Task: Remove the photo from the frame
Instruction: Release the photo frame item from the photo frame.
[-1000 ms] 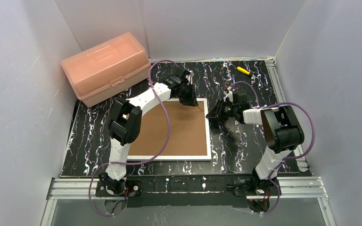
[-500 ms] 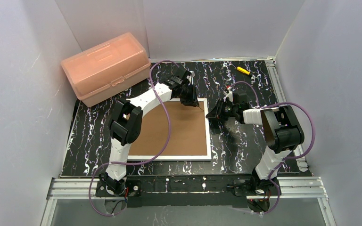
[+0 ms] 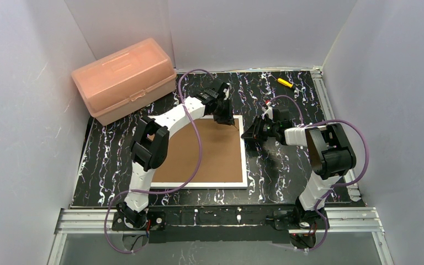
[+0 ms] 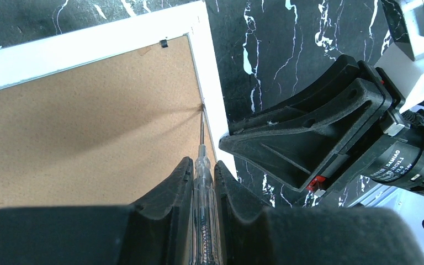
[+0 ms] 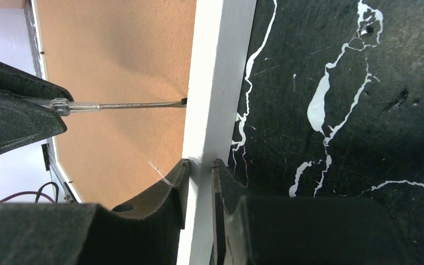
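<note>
Your black marbled tabletop (image 3: 287, 165) carries a pink plastic box (image 3: 124, 80) at its far left corner, lid closed. The frame (image 3: 210, 154) lies flat in the middle with its brown back up, so you cannot see the photo from any camera. The left arm crosses the frame's far left part and hides it from above. Your right pincer (image 5: 200, 165) is clenched on the frame's white right border, one finger on each side. Your left pincer (image 4: 201, 164) grasps a clear-handled screwdriver (image 5: 127, 104). Its tip sits at the seam where the brown back meets that right border, near the far corner. A small yellow-handled screwdriver (image 3: 285, 83) lies far right.
</note>
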Tool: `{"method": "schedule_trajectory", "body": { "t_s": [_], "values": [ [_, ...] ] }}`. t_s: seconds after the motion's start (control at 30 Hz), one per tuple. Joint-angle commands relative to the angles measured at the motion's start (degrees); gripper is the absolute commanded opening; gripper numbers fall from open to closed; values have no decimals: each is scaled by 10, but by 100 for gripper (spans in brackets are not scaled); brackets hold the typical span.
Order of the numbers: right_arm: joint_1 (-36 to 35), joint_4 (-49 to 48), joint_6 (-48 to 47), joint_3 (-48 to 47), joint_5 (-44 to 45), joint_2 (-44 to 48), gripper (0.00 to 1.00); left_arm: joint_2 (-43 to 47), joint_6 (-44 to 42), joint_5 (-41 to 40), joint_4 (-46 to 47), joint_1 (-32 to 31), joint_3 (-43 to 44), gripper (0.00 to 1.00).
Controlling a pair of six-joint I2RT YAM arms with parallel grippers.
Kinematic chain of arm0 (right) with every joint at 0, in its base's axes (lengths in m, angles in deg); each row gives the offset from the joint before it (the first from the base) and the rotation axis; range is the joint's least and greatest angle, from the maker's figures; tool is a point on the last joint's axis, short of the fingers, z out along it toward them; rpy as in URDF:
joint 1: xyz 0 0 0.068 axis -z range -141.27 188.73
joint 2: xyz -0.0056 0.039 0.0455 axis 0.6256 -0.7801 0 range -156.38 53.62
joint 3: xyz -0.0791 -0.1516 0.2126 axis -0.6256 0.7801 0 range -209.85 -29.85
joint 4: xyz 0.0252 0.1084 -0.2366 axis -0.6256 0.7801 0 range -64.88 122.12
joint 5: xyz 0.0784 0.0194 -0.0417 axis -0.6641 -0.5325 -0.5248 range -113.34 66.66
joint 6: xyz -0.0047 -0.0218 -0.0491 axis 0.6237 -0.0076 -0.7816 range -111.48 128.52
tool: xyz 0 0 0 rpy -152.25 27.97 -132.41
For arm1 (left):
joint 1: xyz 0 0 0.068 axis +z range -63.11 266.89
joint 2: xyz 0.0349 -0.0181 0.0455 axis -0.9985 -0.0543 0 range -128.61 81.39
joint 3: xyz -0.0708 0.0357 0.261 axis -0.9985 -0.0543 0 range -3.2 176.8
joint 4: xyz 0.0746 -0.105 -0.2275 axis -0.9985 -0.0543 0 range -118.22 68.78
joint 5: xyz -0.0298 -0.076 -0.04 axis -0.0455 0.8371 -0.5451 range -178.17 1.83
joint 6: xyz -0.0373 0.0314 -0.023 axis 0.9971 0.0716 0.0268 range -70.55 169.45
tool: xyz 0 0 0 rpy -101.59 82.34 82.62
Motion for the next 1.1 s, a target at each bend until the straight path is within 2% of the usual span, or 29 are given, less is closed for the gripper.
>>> {"method": "schedule_trajectory", "body": {
  "t_s": [0.0,0.73,1.07],
  "values": [
    [-17,7,-12,-17,-13,-18,26,-10,4,29,-12,-30,32,0],
    [-73,23,-12,-27,16,-15,25,-46,39,48,-27,-79,102,0],
    [-78,17,-11,-20,19,-15,25,-51,70,88,-10,-81,104,0]
  ]
}}
